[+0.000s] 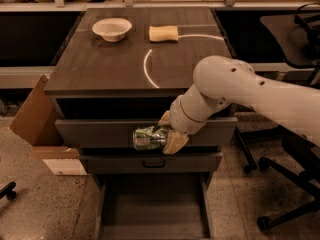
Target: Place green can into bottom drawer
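My gripper (166,132) is shut on the green can (148,137), holding it sideways in front of the top drawer's face, above the open bottom drawer. The can has a green and white label and a silvery end pointing left. The bottom drawer (152,216) is pulled out at the foot of the cabinet, a wide grey tray with low side walls and a bare floor. My white arm reaches in from the right and hides the right part of the upper drawers.
A white bowl (112,28) and a yellow sponge (163,33) sit on the dark cabinet top (110,64). A cardboard box (37,119) stands at the left. Black office chair legs (280,184) are at the right.
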`<state>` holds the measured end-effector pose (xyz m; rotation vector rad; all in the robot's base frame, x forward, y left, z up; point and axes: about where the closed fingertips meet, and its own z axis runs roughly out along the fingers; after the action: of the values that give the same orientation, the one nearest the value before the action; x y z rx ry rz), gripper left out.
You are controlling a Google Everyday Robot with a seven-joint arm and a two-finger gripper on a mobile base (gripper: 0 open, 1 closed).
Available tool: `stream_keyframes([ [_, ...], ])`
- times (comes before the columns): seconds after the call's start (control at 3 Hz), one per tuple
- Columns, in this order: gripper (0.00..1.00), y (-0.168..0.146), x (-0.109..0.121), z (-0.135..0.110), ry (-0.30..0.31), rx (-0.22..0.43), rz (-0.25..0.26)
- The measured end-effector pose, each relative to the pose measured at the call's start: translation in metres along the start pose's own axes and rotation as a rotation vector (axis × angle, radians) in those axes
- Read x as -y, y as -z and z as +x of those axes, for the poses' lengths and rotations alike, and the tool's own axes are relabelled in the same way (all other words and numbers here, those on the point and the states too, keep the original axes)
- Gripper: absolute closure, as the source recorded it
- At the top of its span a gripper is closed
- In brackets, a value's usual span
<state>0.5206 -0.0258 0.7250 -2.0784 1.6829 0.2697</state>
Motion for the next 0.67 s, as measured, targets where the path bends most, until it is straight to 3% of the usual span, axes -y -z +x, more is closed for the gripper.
stream_keyframes([
  [0.67,1.00,-0.035,-0.034,0.032,-0.022,-0.009,-0.007],
])
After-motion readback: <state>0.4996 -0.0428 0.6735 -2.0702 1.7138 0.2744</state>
